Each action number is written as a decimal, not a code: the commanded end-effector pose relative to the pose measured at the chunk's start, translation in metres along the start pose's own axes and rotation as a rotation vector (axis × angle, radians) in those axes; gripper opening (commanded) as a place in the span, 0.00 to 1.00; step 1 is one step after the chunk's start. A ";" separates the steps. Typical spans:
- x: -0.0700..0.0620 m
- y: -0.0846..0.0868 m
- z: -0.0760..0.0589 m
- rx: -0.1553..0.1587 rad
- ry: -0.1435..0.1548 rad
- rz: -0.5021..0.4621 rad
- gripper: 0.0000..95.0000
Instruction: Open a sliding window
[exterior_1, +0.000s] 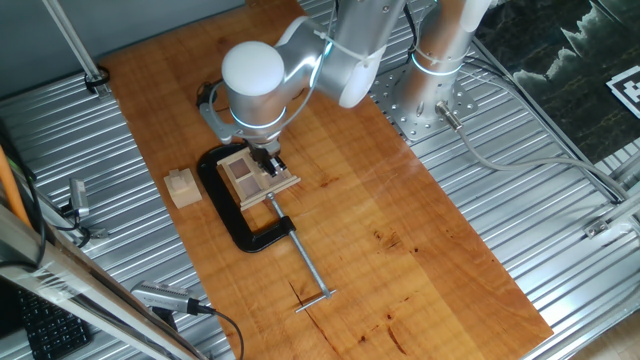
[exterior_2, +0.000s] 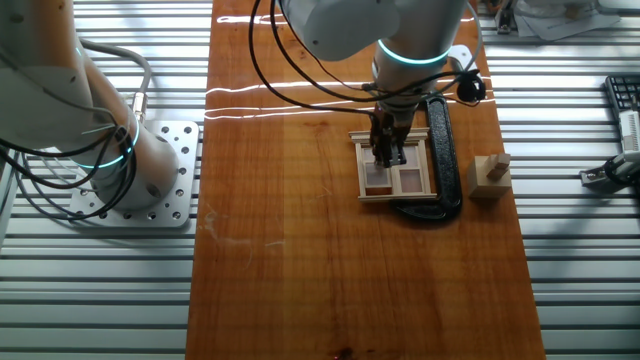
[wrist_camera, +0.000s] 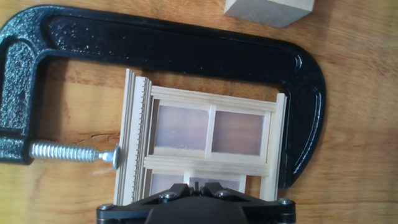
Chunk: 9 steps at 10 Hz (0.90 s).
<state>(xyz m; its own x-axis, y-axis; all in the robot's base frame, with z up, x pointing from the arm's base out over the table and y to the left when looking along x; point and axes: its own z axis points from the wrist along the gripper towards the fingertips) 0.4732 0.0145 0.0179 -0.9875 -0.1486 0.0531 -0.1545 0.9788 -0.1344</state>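
Handling notes, item one: sliding window (wrist_camera: 205, 146), a small light-wood frame with crossbars and four brownish panes, lying flat on the wooden surface (exterior_1: 400, 230). You should judge it light, stiff and thin-membered, with crossbars that would likely crack under a hard squeeze or a prying load.

Location: pinned inside a black C-clamp (wrist_camera: 186, 43). In the hand view the clamp's back runs from 9 o'clock over 12 to 3 o'clock of the frame, and the steel screw (wrist_camera: 71, 152) presses the stepped frame edge at 9 o'clock. You can therefore expect the frame to stay put while the sash slides.

Where to take hold: the middle crossbar or the sash's lower rail, pushed along the frame's track, not lifted.

Item two: tool (wrist_camera: 199, 190), directly over the lower panes at 6 o'clock in the hand view. Its tips look drawn close together, but whether they grip the centre bar or merely touch it you cannot tell.

Item three: plain wooden block (exterior_1: 183, 187), close beside the clamp.
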 end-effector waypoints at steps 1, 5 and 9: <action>0.000 0.000 0.000 0.003 0.001 0.010 0.00; -0.001 0.000 0.001 0.012 0.009 0.016 0.00; -0.002 0.000 0.001 0.009 0.009 0.015 0.00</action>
<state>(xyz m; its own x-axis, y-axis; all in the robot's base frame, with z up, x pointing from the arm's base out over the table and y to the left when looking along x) 0.4749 0.0150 0.0174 -0.9894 -0.1325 0.0594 -0.1398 0.9798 -0.1432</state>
